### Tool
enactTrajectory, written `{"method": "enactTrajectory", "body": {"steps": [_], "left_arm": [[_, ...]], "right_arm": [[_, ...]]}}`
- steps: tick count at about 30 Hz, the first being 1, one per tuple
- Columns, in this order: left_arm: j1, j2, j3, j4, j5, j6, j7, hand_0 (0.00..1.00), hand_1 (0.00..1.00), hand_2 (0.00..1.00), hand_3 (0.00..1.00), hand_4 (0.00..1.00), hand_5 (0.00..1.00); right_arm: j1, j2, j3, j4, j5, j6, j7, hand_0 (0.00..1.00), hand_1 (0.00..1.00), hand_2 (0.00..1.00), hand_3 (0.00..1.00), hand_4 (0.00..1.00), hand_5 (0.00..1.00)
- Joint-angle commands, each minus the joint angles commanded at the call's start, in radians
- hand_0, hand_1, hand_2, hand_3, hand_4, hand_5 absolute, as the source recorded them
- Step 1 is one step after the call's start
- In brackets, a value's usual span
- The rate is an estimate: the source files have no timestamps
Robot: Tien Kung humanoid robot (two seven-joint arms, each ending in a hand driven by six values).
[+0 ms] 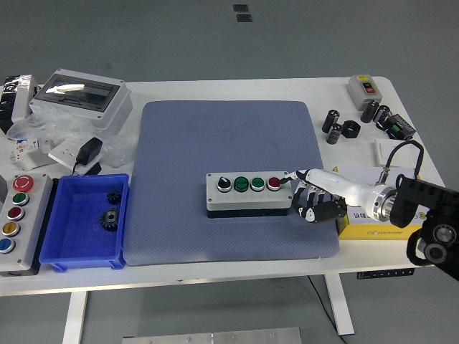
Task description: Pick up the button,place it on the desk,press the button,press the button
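White right robot hand [315,195] points its forefinger at the button box's [249,191] red button [274,183], other fingers curled.

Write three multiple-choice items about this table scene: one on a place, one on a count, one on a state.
1. Where does the button box sit?
A. in the blue bin
B. on the grey mat
C. on the yellow box

2. How many green buttons are on its top?
A. one
B. two
C. four

3. What is the right hand doing?
A. lifting the box
B. lying flat on the table
C. pointing one finger at the red button

Answers: 1 B, the grey mat lies under the box. 2 B, two green caps sit between the black knob and the red button. 3 C, the index fingertip reaches the red button, the other fingers curled.
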Motion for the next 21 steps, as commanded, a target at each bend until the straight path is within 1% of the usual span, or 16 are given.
{"method": "enactTrajectory", "body": {"steps": [3,4,15,21], "left_arm": [[0.0,-0.002,0.001,0.0,-0.002,0.0,-0.001,0.623,0.619,0.546,0.592,0.641,0.146],[0.0,-0.002,0.001,0.0,-0.002,0.0,-0.001,0.623,0.619,0.546,0.592,0.642,0.148],[0.001,-0.005,0.001,0.0,-0.002,0.0,-0.001,0.623,0.618,0.546,0.592,0.642,0.148],[0.0,-0.005,0.003,0.0,-0.004,0.0,-0.002,0.623,0.619,0.546,0.591,0.652,0.159]], "right_arm": [[0.006,0.01,-0.005,-0.009,-0.002,-0.003,0.001,0.002,0.111,0.2,0.765,0.326,0.002],[0.008,0.013,-0.007,-0.011,-0.002,-0.003,0.001,0.002,0.097,0.18,0.76,0.317,0.002],[0.025,0.045,-0.009,-0.037,-0.01,-0.018,0.006,0.002,0.09,0.177,0.762,0.32,0.002],[0.031,0.075,-0.004,-0.074,-0.018,-0.027,0.008,0.002,0.088,0.175,0.764,0.325,0.002]]}}
